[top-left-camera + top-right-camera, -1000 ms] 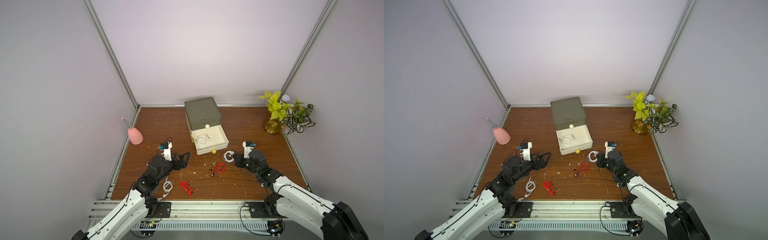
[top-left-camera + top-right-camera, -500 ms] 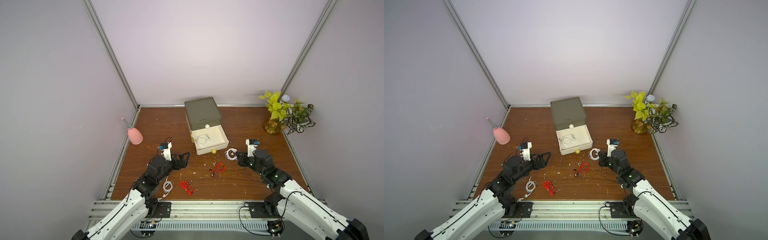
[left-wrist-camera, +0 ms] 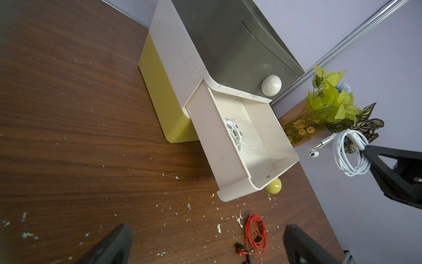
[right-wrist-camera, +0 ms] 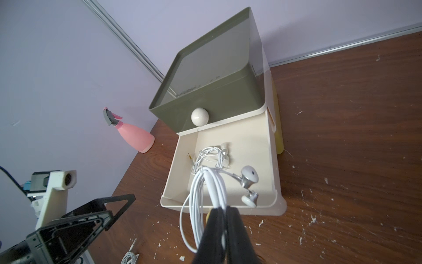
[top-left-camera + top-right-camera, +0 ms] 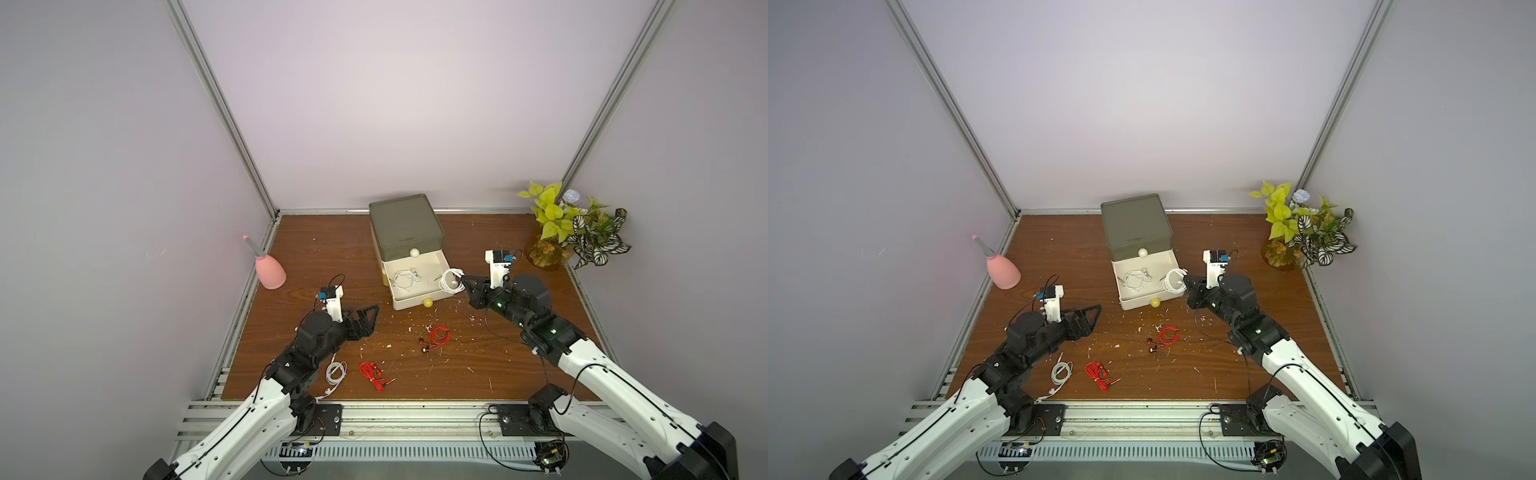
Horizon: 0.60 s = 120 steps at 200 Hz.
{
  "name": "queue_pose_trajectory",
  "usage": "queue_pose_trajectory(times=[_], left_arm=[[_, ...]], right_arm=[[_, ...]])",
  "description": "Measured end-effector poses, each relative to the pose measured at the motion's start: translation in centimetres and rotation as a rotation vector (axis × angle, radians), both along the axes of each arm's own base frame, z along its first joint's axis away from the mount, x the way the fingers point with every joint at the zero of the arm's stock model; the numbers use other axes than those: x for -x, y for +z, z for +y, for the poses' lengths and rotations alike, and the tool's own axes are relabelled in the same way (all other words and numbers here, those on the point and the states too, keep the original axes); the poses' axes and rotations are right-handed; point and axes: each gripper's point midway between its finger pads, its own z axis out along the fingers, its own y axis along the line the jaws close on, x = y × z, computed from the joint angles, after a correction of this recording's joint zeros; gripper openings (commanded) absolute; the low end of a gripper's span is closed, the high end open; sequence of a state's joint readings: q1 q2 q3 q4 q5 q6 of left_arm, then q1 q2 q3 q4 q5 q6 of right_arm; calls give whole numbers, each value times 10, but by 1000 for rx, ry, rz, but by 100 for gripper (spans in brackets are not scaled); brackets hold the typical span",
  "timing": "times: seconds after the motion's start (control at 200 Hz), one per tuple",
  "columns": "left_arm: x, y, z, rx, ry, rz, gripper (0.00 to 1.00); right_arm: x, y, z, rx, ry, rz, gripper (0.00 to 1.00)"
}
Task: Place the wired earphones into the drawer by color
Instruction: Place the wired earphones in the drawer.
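Right gripper (image 4: 220, 219): pressed together on a white earphone bundle (image 4: 201, 198), held over the open cream drawer (image 5: 441, 261).
Left gripper (image 5: 365, 318): spread wide, nothing held.
Handling: judged light, limp and tangle-prone; best pinched across the gathered coil.
Bench front: red bundles (image 5: 436, 336) left lying.

Both top views look steeply down from high above the robot's side, taking in the whole worktop (image 5: 316, 249) and the walls behind it, nearly alike. The left wrist view sits low and close, facing the drawer (image 3: 230, 123) from its side. The right wrist view looks past its claw (image 4: 222, 211) into the same open drawer (image 4: 228, 146).
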<state>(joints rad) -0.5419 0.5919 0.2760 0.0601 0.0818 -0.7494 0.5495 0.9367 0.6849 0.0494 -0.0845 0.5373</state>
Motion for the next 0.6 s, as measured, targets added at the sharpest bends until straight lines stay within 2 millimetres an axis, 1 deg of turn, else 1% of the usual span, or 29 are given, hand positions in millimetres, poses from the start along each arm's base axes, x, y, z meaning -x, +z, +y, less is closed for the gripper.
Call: queue_pose_trajectory(times=[0.07,0.17,0.39,0.48,0.601], left_arm=[[1,-4,2,-12,9,14,99],[2,-8,6,-30,24,32,99],[4,-9,20,-78,81,65,99],[5,-10,26,-101,105,80,99],[8,-16,35,-138,139,110,99]], right_arm=[[-8,0,7,1,7,-1,9],[-17,-6,18,11,19,8,9],[-33,-26,42,57,48,45,9],[-38,-36,48,77,47,56,9],[-42,-51,53,103,47,81,9]])
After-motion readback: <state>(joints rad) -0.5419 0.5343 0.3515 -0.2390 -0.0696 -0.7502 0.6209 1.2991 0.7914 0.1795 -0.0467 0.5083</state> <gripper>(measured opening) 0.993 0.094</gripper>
